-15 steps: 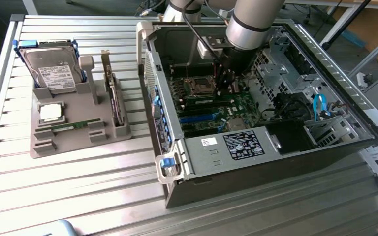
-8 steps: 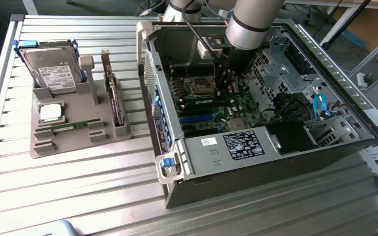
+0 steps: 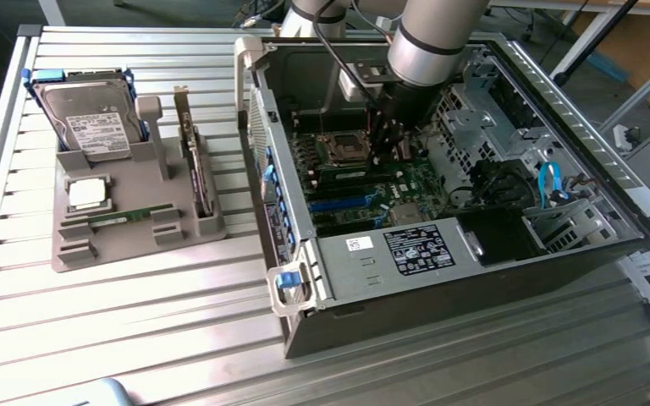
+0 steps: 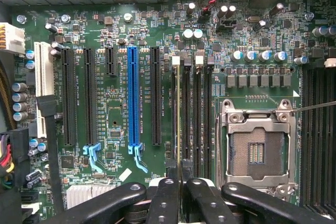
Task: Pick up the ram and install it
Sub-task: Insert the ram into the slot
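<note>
Surface: slatted metal table (image 3: 133, 338), seen from the exterior view.
Case: open computer case (image 3: 337, 279) lying on its side, interior facing up, at the middle of the table.
Tray: grey tray (image 3: 133, 254) at 9 o'clock of the case, just beside it.
Tray contents: drive (image 3: 94, 118) standing at the tray's 12 o'clock end; square silver chip (image 3: 85, 193) below it; card (image 3: 195, 161) on edge along the 3 o'clock side; a thin green stick (image 3: 128, 216) lying toward 6 o'clock.
Arm: arm (image 3: 432, 38) comes in from 12 o'clock and reaches down into the case.
Gripper: gripper (image 4: 181, 181) low over the board (image 4: 115, 124), jaws nearly together and pinching a thin part.
Ram: ram (image 4: 181, 119) held edge-on between the jaws, lined up with the dark memory slots (image 4: 202, 114) that lie between the socket (image 4: 257, 150) and the long expansion slots.
Seating: cannot tell whether the ram's edge is touching its slot or hanging just above it.
Socket: lever frame closed around bare contacts.
</note>
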{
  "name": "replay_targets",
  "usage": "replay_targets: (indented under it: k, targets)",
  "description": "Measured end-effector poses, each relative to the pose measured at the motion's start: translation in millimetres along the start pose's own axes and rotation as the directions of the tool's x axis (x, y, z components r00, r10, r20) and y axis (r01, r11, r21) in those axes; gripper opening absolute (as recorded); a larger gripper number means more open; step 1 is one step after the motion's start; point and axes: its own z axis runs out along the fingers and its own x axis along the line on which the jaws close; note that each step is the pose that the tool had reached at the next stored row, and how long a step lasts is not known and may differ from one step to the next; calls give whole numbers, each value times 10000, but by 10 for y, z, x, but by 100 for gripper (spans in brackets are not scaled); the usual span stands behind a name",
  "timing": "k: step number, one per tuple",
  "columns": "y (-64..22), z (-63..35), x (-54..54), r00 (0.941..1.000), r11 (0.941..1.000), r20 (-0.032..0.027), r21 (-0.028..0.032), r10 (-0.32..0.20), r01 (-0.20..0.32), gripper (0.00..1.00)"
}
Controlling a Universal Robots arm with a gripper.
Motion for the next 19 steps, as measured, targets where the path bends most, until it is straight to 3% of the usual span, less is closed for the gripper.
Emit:
replay_targets:
  k: [19]
  targets:
    - [1, -37, -7, 10000, 10000, 0, 0, 0, 0, 12]
